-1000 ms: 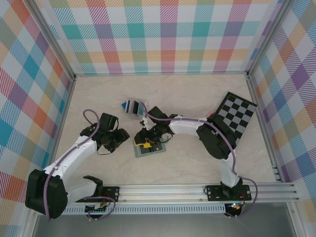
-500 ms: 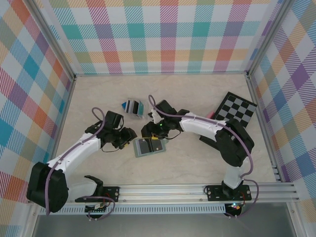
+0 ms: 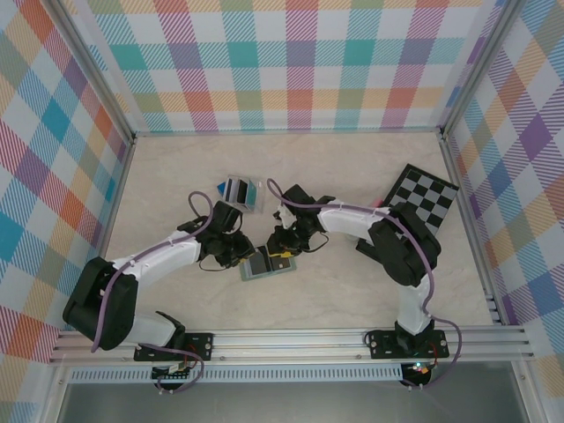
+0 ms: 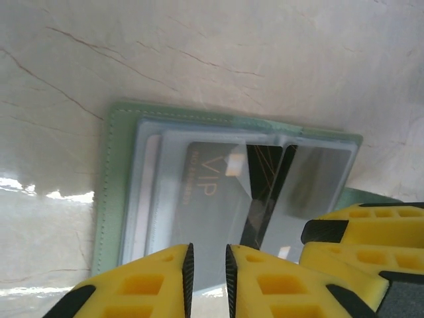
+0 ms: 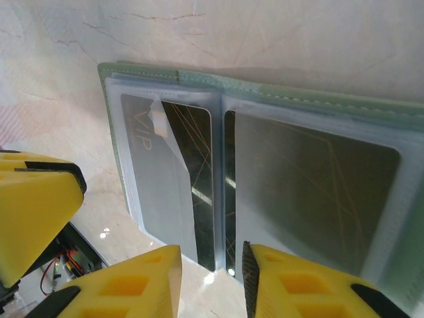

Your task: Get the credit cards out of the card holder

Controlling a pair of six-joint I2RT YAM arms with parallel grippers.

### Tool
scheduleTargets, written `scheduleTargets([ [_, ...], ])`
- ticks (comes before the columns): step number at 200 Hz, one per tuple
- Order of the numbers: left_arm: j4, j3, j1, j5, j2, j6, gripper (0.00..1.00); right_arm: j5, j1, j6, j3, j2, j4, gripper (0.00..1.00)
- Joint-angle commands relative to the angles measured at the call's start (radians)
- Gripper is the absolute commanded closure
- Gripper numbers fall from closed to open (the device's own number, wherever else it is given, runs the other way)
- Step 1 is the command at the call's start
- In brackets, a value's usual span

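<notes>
Pale marble-look tabletop (image 3: 352,300), plaid walls (image 3: 300,62) on three sides.

Card holder (image 3: 264,265) lies open and flat, just below centre of the top view; grey-green rim, clear pale-blue pockets. Dark card marked "VIP" (image 4: 212,189) sits in one pocket, a second dark card (image 5: 311,179) in the panel beside it.

Left gripper (image 4: 207,258) at the holder's left edge, fingers nearly together, thin slit between; pinching the pocket or not, cannot tell.

Right gripper (image 5: 212,258) at the holder's upper right edge, fingers apart, straddling the fold line.

Clear stand of upright cards (image 3: 238,191) just above. Checkerboard (image 3: 425,207) far right.
</notes>
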Motion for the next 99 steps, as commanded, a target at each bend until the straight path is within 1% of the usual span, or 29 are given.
scheduleTargets([
  [1,0.001,-0.037,-0.003,-0.029,0.026,-0.007,0.81,-0.067,0.005,-0.041,0.059,0.043,-0.025,0.7],
  [34,0.023,-0.045,-0.003,-0.019,0.063,-0.001,0.84,-0.088,0.005,-0.044,0.078,0.074,-0.024,0.72],
  [99,0.01,-0.047,-0.003,-0.023,0.091,0.011,0.86,-0.077,0.005,-0.069,0.117,0.122,-0.085,0.73],
])
